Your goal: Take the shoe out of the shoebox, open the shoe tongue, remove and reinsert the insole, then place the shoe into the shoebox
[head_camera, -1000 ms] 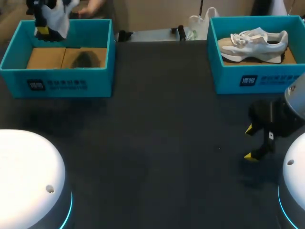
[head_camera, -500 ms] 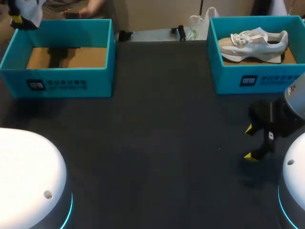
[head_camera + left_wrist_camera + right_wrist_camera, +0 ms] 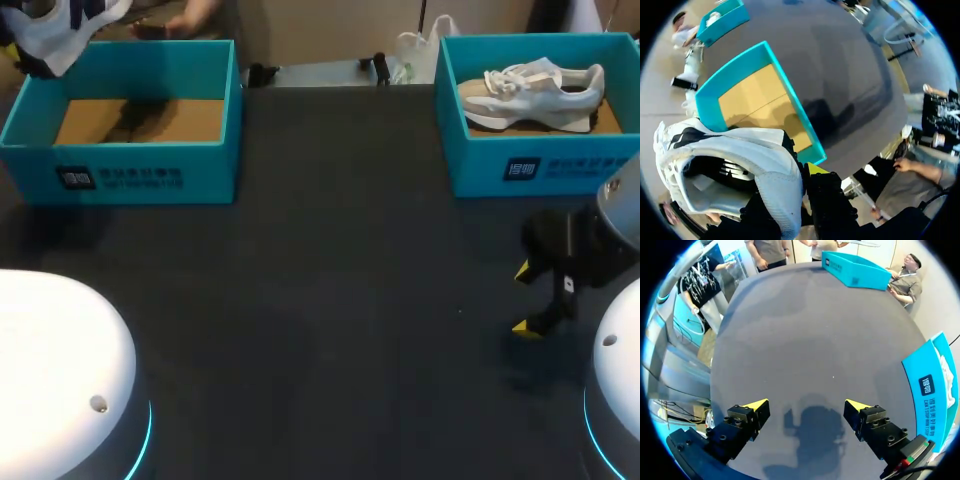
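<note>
The shoe [image 3: 740, 165] is now hanging past the far left corner of the left shoebox [image 3: 120, 170], and the box floor is showing bare; a second ago it was hanging over the box inside. My left gripper [image 3: 799, 176] is pinching its heel wall, so I judge the taking-out is finishing. My right gripper [image 3: 806, 405] is waiting spread above the table [image 3: 320, 300].
</note>
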Robot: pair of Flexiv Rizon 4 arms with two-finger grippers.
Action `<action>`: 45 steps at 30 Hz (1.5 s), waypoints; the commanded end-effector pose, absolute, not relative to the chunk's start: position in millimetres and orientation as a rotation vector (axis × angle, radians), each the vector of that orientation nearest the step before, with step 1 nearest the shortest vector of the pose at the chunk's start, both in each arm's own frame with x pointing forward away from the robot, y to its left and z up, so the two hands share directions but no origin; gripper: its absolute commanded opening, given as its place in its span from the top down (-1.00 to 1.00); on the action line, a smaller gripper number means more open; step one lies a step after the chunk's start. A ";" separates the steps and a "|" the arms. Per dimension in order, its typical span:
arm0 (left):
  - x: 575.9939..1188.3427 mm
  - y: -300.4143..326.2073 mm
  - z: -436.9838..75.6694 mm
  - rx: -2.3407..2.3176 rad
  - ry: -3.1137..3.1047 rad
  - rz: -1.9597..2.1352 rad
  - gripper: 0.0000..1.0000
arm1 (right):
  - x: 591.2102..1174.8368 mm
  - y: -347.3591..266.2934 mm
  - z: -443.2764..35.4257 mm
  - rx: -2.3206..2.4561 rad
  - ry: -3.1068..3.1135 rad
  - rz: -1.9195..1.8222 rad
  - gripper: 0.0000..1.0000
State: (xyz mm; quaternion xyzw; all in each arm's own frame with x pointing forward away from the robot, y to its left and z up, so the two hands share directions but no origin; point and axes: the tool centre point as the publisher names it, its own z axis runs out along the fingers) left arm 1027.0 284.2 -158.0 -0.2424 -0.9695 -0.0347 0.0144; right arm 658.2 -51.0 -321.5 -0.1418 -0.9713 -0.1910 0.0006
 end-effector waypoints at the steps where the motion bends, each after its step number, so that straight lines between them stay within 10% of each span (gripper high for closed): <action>1: 1022.1 281.1 -156.4 -0.773 -3.021 -0.127 1.00 | 656.8 -50.6 -321.3 -0.448 -3.053 -0.597 -1.00; 45: 1072.7 327.3 -162.0 -2.045 -2.387 -0.220 1.00 | 656.8 -50.6 -321.3 -0.448 -3.053 -0.597 -1.00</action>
